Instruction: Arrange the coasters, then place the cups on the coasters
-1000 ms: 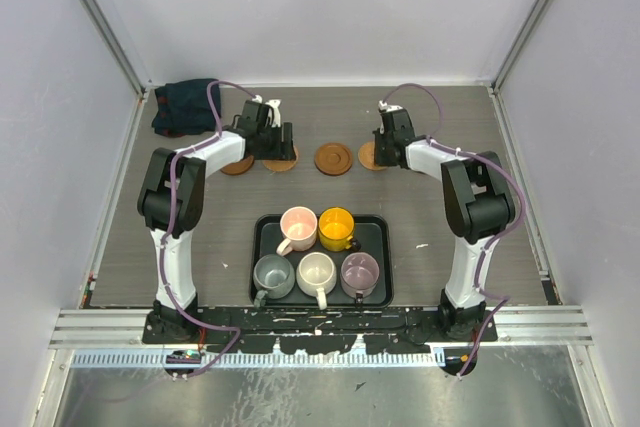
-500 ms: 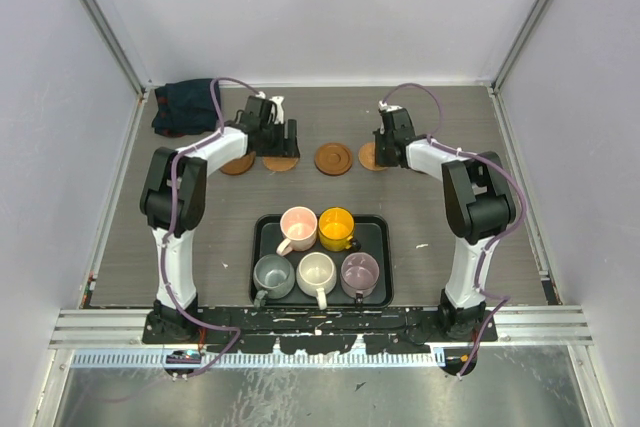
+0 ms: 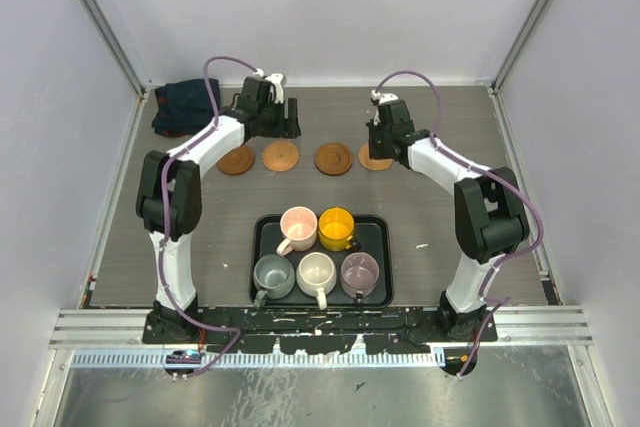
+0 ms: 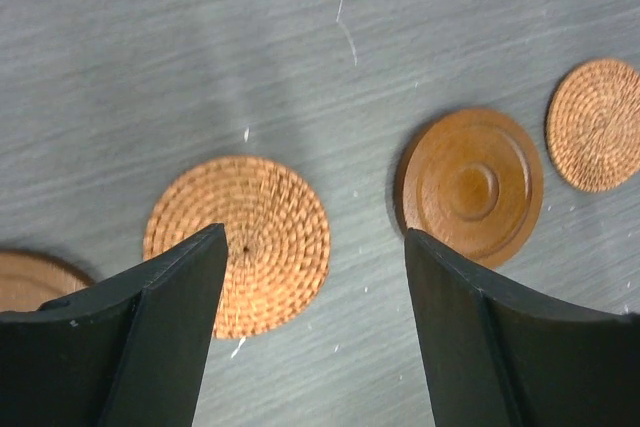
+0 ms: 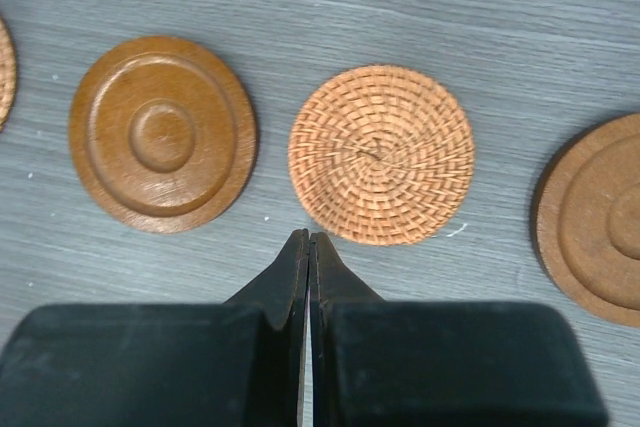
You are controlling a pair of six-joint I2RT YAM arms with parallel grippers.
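Across the far half of the grey worktop (image 3: 450,197), seen from above, the coasters lie in a row, none touching its neighbour: a dark coaster (image 3: 237,160) at the left, a lighter coaster (image 3: 281,156) just beside it, a ringed coaster (image 3: 333,158) in the middle, and a fourth coaster (image 3: 371,160) partly under the right hand (image 3: 378,135); the left hand (image 3: 283,117) hangs just behind the two left discs, fingers apart; the cups all sit in the black tray (image 3: 378,237) near the arm bases, with the pink cup (image 3: 298,224) and yellow cup (image 3: 337,227) in the far row, and the grey-green cup (image 3: 272,275), cream cup (image 3: 317,272) and mauve cup (image 3: 360,272) in the near row; a dark cloth (image 3: 180,107) lies bunched in the far left corner.

In the left wrist view, the left hand (image 4: 312,237) is spread wide with nothing between its fingers (image 4: 170,337); one finger overlaps the near edge of a woven coaster (image 4: 250,222), the other ends just beside a wooden coaster (image 4: 470,187); another woven disc (image 4: 598,125) lies at the right edge, and a sliver of a brown disc (image 4: 25,282) shows at the left.

In the right wrist view, the right hand (image 5: 308,245) has its fingers pressed together, gripping nothing; the tips point between a wooden ringed coaster (image 5: 163,133) and a woven disc (image 5: 381,155); a further wooden disc (image 5: 595,217) is cut off at the right; the tips are clear of the worktop.
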